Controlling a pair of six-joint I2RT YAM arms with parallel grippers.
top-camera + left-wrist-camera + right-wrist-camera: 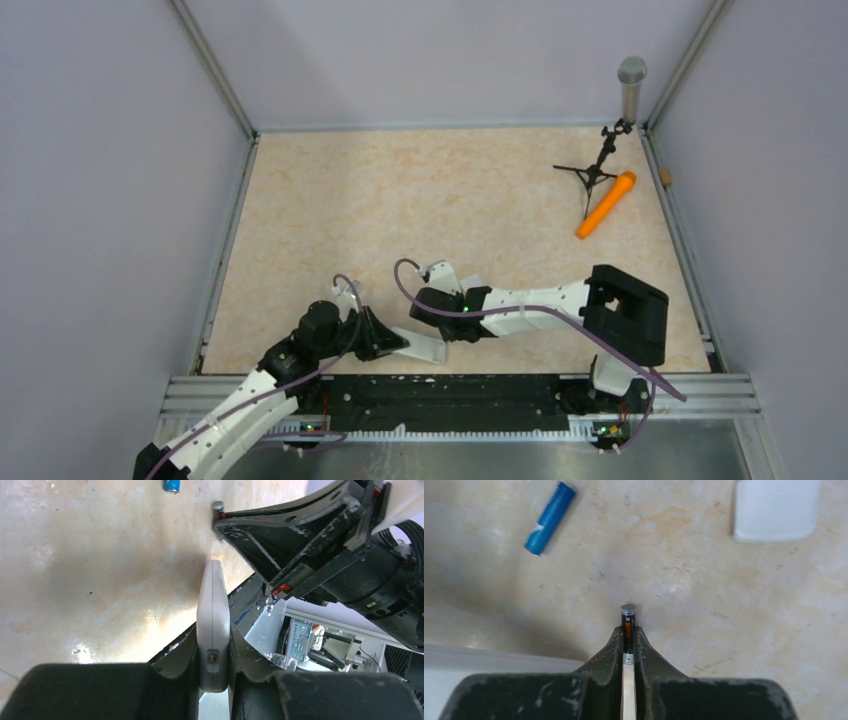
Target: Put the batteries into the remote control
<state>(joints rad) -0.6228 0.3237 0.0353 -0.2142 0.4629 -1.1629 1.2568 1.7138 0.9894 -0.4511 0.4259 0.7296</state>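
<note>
My left gripper (213,636) is shut on the white-grey remote control (213,620), held edge-on just above the table near its front edge. It also shows in the top view (427,348), sticking out of the left gripper (388,340). My right gripper (628,631) is shut on the dark brown-black battery (628,621), whose grey end sticks out past the fingertips. In the left wrist view this battery (218,507) hangs just beyond the remote's far end. The blue battery (550,517) lies loose on the table, also in the left wrist view (171,485).
A flat white rounded piece (775,511) lies on the table ahead and right of the right gripper. An orange microphone (606,204) and a small black tripod stand (597,170) sit at the far right. The metal rail (460,388) runs along the near edge.
</note>
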